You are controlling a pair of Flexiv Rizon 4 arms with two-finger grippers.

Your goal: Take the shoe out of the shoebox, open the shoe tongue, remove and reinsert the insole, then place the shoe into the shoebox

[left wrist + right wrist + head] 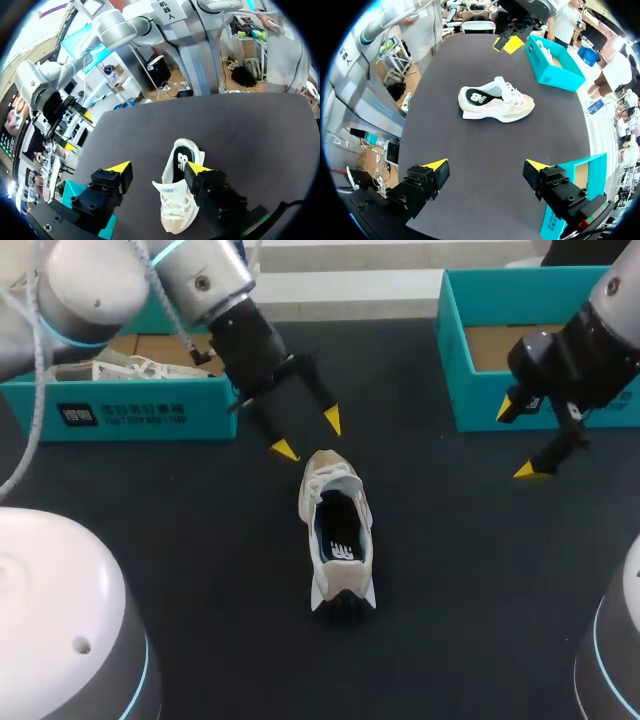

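Observation:
A beige and white sneaker (337, 535) stands upright mid-table, toe pointing away from me, its dark insole (340, 540) showing inside. My left gripper (308, 435) hangs open just over the toe. In the left wrist view the shoe (176, 200) lies between the spread fingers of the left gripper (159, 168), close to one fingertip (197, 169); I see no grip from two sides. My right gripper (515, 440) is open, well to the shoe's right and beside a teal shoebox (500, 400). From the right gripper (486, 165) the sneaker (495, 100) lies far ahead.
A second teal shoebox (130, 410) at the back left holds another pale shoe (130, 368). The right-hand shoebox (575, 175) sits right beside one right finger. Black tabletop (200, 540) stretches around the sneaker.

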